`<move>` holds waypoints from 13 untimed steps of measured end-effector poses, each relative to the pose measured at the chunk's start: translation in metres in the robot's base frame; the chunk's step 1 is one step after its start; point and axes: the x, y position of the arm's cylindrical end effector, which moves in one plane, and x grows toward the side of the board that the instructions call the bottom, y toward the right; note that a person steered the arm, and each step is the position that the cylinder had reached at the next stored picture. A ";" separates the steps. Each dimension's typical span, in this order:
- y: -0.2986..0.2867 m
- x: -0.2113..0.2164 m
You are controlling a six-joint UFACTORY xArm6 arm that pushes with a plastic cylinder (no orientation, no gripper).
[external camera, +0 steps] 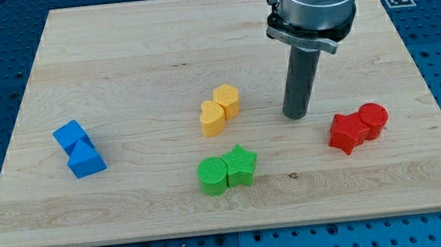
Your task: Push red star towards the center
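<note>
Camera view is showing my tip (296, 116), a bare rod gripping nothing, standing left of the red star (346, 133), which is touching the red cylinder (372, 118) at the view's right, risking dragging both inward.

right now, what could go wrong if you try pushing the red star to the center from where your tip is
My tip stands to the view's left of the red star, on the center side, so a direct push would drive it toward the board's right edge. The red cylinder touches the star and would likely get dragged along. Once I circle round and push left, the star could run into the green star or the yellow blocks.
</note>
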 end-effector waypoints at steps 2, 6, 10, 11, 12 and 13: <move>0.105 -0.006; 0.108 0.074; 0.076 0.061; 0.070 0.038; 0.043 0.021; 0.004 0.021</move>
